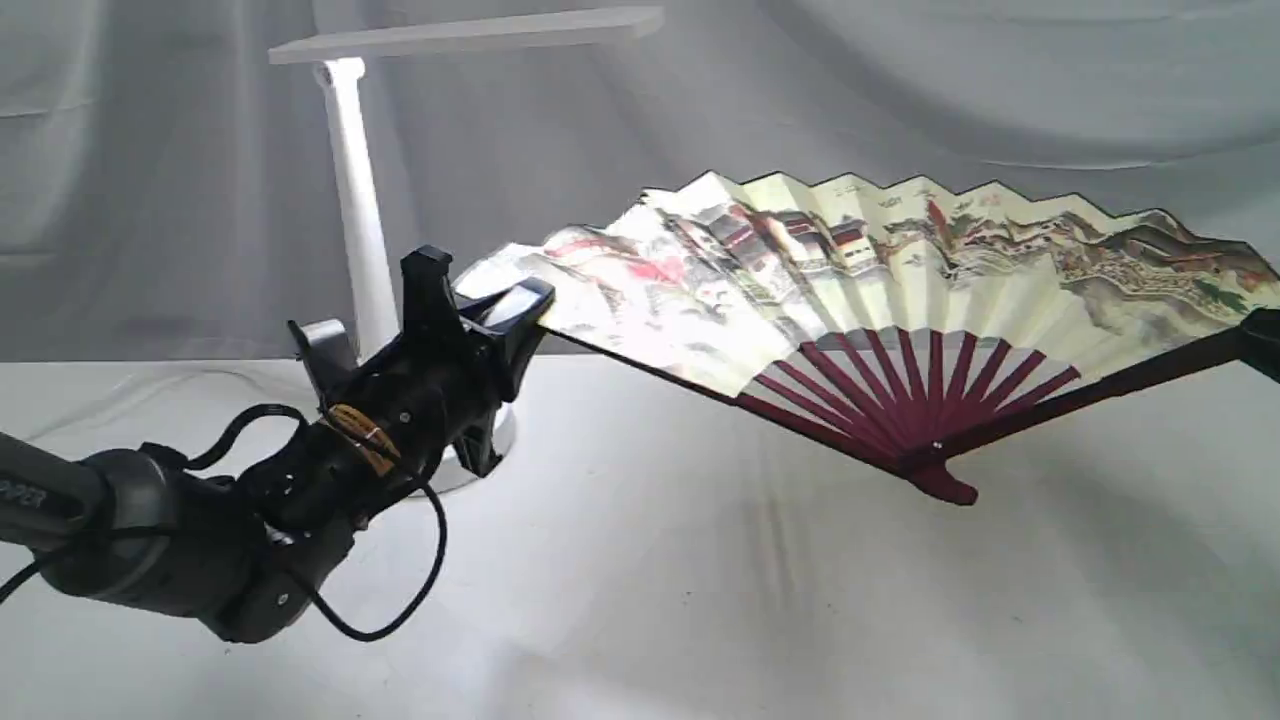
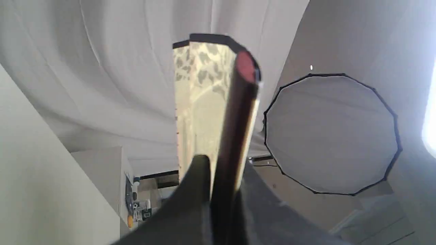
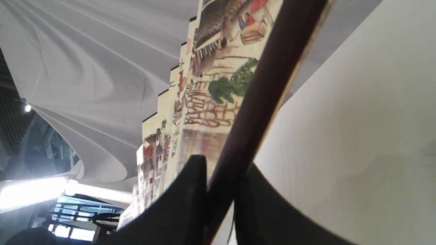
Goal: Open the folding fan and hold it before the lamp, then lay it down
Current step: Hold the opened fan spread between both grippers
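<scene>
The folding fan (image 1: 900,270) is spread wide and held in the air above the white table (image 1: 700,600), painted cream leaf facing the exterior camera, maroon ribs meeting at a pivot low in the middle. My left gripper (image 1: 520,305) is shut on the fan's left outer rib (image 2: 235,136). At the frame's right edge my right gripper (image 1: 1262,340) is opening around the right outer rib (image 3: 262,98). The white lamp (image 1: 350,200) stands behind the left gripper, its bar head over the fan's left end and its base mostly hidden by the arm.
White cloth hangs as a backdrop (image 1: 1000,90). The left arm (image 1: 200,540) stretches low across the table's left side with a loose black cable. A round softbox (image 2: 332,134) shows in the left wrist view.
</scene>
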Robot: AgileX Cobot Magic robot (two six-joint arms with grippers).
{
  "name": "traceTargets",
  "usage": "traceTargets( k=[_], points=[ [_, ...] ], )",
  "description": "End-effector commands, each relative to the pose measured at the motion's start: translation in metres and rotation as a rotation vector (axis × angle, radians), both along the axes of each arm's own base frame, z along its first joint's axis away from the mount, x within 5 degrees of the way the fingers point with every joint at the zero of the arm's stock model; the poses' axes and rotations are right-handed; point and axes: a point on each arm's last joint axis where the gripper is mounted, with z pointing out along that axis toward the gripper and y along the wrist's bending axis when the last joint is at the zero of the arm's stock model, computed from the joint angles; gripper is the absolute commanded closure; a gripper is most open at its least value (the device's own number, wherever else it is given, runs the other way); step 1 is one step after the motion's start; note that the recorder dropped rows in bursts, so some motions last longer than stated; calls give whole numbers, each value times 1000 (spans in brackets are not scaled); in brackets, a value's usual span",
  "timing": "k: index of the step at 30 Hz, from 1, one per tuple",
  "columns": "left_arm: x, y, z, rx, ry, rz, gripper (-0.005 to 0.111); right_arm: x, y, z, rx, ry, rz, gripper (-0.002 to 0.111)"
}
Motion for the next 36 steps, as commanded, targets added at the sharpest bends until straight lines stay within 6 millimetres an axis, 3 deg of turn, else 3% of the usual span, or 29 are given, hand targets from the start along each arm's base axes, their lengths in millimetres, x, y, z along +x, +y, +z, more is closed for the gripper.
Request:
traceTargets(
  k=[1,12,19,36],
  points=[
    [1,10,8,-118,-2,96,107,-8,-14,-6,-102,28,-47,108],
    [-5,-5,8,-113,-19,131,107,-20,-31,-6,-100,32,-100,108],
    [-6,-1,6,-126,-15,168,107,-27,-41,-6,-101,37,-134,108],
    [-13,5,-5,-106,24,210,107,-27,-41,-6,-103,36,-133,108]
  ],
)
